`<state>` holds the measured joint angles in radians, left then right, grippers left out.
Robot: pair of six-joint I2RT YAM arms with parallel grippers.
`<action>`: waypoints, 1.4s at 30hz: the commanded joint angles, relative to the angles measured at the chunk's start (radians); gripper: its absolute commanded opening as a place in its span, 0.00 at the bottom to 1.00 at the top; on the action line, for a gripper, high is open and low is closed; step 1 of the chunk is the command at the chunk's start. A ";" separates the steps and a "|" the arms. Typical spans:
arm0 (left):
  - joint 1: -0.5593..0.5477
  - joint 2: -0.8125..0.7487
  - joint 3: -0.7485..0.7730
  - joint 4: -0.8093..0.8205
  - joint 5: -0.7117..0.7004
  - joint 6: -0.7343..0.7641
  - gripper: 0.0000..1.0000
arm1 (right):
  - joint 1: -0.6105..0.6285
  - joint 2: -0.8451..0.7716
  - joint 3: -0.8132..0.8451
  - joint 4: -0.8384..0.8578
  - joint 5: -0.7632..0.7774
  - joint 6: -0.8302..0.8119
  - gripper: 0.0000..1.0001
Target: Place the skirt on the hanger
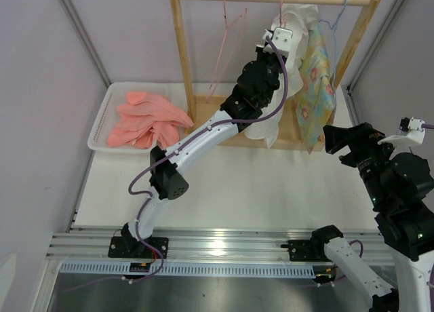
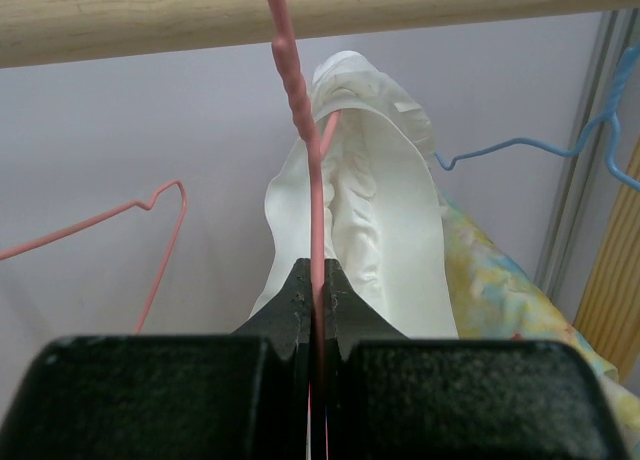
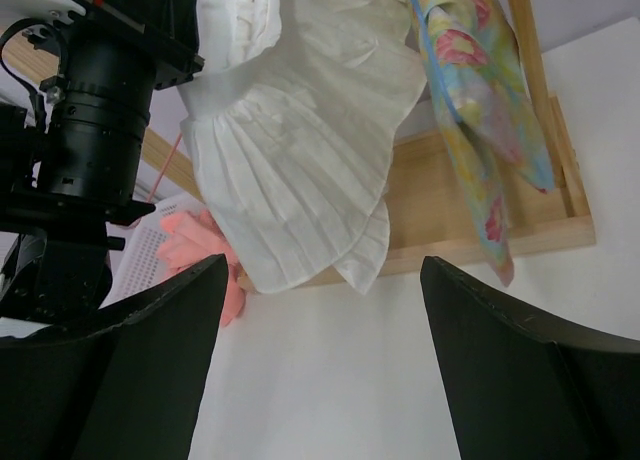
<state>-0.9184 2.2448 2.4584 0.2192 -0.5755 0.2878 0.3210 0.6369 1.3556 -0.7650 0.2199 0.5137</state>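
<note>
The pink hanger (image 2: 300, 100) hangs by its twisted neck from the wooden rail (image 2: 120, 20). My left gripper (image 2: 318, 280) is shut on the hanger's wire just below the neck. The white skirt (image 2: 370, 200) is draped on this hanger behind the fingers. It hangs down in ruffled tiers (image 3: 300, 160) towards the rack's base. In the top view the skirt (image 1: 293, 20) shows beside the raised left arm (image 1: 254, 88). My right gripper (image 3: 325, 265) stands open over the table, to the right of the skirt, with nothing between its fingers.
A second, bare pink hanger (image 2: 150, 210) hangs on the rail to the left. A light blue hanger (image 2: 520, 150) on the right carries the yellow floral cloth (image 1: 315, 88). Salmon-pink clothes (image 1: 146, 119) lie in a white basket (image 1: 102, 122). The rack's wooden base (image 3: 480, 210) lies behind.
</note>
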 commanded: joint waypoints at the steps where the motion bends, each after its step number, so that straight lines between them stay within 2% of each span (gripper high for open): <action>1: 0.026 0.004 0.060 0.131 0.078 -0.028 0.00 | -0.003 -0.005 -0.012 -0.005 -0.025 -0.024 0.84; 10: 0.073 0.073 0.094 0.167 0.134 -0.098 0.00 | -0.003 -0.011 -0.024 -0.034 -0.040 -0.043 0.84; 21: 0.110 0.110 0.099 0.140 0.206 -0.165 0.00 | -0.003 -0.003 -0.046 -0.028 -0.050 -0.053 0.84; 30: 0.136 0.157 0.114 0.239 0.284 -0.187 0.00 | -0.003 0.000 -0.061 -0.028 -0.048 -0.063 0.84; 42: 0.154 0.176 0.137 0.330 0.272 -0.199 0.00 | -0.003 0.000 -0.084 -0.023 -0.053 -0.063 0.83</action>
<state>-0.7811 2.4218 2.5347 0.4477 -0.2920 0.1123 0.3210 0.6346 1.2743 -0.8036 0.1757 0.4694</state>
